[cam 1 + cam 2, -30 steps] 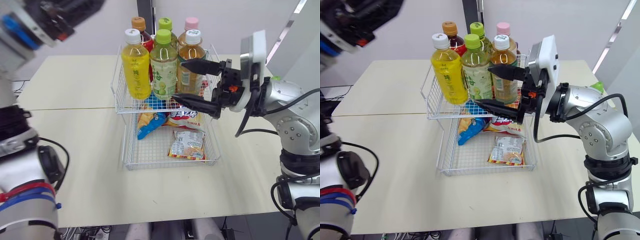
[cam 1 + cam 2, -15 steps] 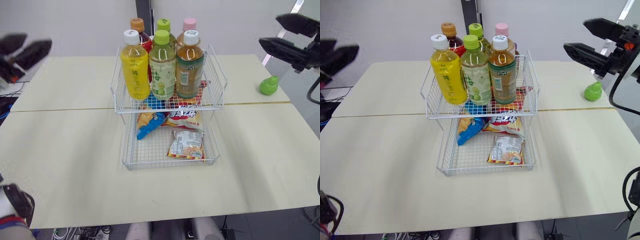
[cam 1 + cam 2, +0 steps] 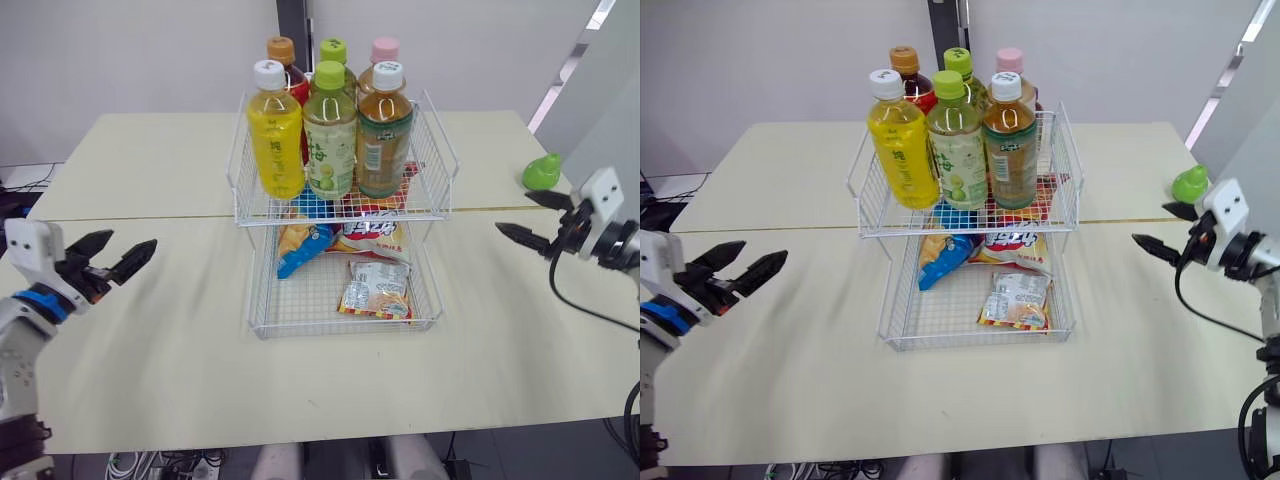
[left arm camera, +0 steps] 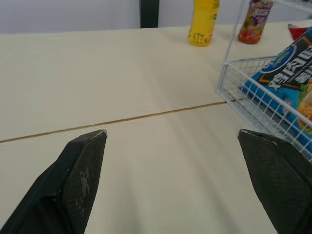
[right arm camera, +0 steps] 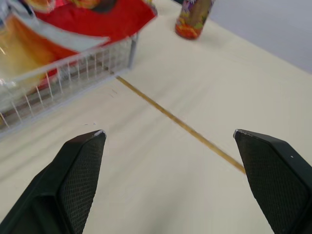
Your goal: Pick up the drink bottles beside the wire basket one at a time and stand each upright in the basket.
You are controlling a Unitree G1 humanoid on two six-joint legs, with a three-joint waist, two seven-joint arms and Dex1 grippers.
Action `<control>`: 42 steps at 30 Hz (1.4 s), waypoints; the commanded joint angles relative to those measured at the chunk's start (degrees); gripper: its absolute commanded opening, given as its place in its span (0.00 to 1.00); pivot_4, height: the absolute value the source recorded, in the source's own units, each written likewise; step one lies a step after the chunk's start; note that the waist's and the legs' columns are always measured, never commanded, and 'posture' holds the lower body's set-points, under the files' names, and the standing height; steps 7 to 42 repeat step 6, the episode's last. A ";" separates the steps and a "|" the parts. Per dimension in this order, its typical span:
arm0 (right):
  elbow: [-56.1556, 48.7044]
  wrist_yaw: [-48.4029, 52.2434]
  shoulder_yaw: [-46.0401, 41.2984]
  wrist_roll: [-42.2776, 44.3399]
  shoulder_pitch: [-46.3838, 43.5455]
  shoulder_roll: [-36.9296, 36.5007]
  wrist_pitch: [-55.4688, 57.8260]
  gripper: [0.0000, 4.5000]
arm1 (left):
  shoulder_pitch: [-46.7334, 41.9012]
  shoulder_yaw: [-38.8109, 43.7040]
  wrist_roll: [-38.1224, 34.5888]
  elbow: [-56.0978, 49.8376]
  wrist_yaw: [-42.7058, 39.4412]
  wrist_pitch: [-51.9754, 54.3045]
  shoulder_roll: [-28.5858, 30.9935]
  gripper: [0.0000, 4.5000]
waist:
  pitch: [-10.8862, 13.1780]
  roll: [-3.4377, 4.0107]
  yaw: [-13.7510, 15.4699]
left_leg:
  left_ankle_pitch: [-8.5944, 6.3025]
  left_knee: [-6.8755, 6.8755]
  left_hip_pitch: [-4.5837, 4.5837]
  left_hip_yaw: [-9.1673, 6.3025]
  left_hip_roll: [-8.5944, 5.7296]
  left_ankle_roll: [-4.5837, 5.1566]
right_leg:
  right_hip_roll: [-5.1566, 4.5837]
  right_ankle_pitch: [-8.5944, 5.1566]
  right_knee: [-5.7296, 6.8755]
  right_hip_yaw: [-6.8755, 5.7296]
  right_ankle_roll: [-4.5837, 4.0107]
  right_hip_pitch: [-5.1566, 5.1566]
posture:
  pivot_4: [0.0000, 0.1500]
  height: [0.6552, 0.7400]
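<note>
We record six drink bottles (image 3: 329, 140), upright in the upper tier of the wire basket (image 3: 443, 150), with snack packets (image 3: 375, 288) in the tier beneath. The basket sits between our two grippers, well apart from each. Left gripper (image 3: 132, 241) and right gripper (image 3: 512, 211) — both spread wide, holding nothing, low over the table (image 3: 150, 160).

Cream table (image 3: 150, 170), plain white wall (image 3: 120, 50)
</note>
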 commanded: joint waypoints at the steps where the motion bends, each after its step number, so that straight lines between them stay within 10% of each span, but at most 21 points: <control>1: 1.57 -2.43 -1.09 -1.26 1.37 1.04 -4.31 1.00 | -0.36 -2.44 4.10 -0.52 3.31 -3.77 -0.36 0.99 | 0.00 0.00 -0.01 | 0.00 0.00 0.00 0.00 0.00 0.00 | 0.00 0.01 0.00 0.01 0.02 0.00 | 1.00 1.00; 42: 1.68 -4.70 -1.71 -1.12 1.55 3.10 -4.87 1.00 | -1.33 -2.94 4.50 1.72 4.48 -5.21 -0.68 0.99 | -0.01 0.03 -0.28 | 0.00 -0.01 0.02 0.04 0.03 0.00 | 0.03 0.02 0.02 0.05 0.03 -0.02 | 1.00 1.00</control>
